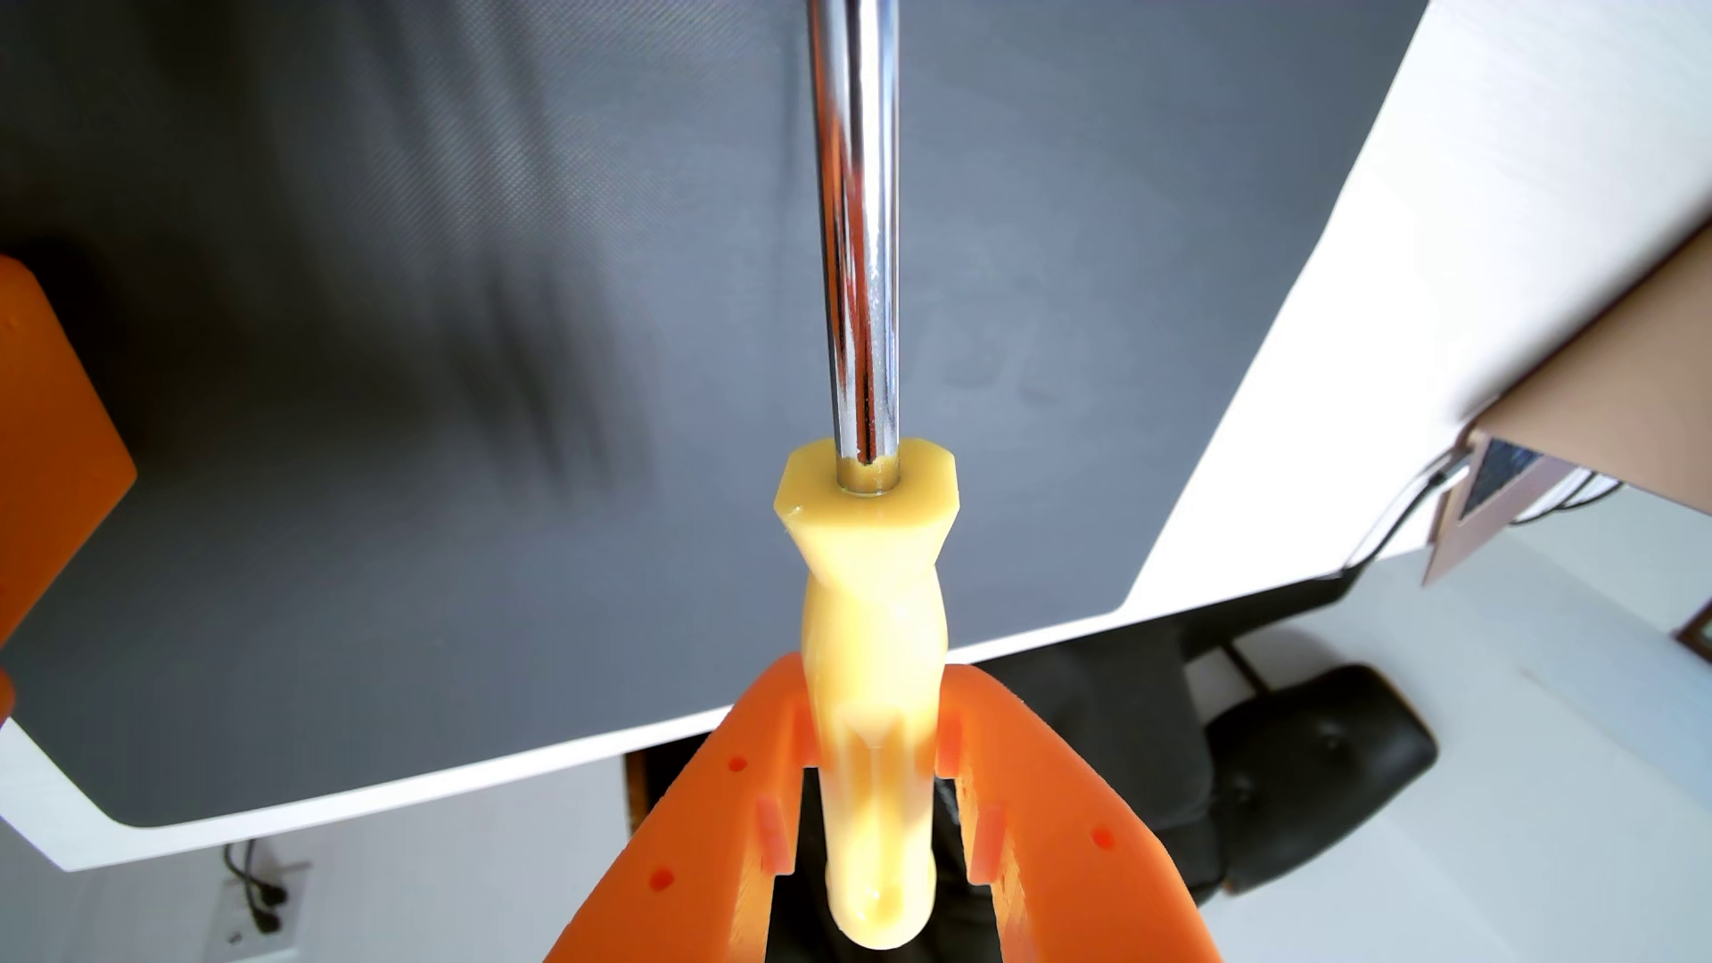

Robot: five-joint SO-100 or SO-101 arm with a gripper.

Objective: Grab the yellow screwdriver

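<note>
Wrist view. The screwdriver (871, 667) lies between the two orange jaws, its long axis running straight out from the gripper (875, 731) along the line of the wrist. The yellow handle (875, 741) sits in the gap, butt end toward the camera; the jaws are closed against its sides, almost shut, with only the handle's width between them. The collar of the handle stands clear beyond the jaw tips, and the chrome shaft (857, 231) continues from it to the top edge of the frame; the tip is out of frame. The screwdriver appears lifted off the bench, over the dark mat (371, 370) and near the front edge (463, 778). The grasp seems made; what counts next is that the handle stays centred and aligned.
</note>
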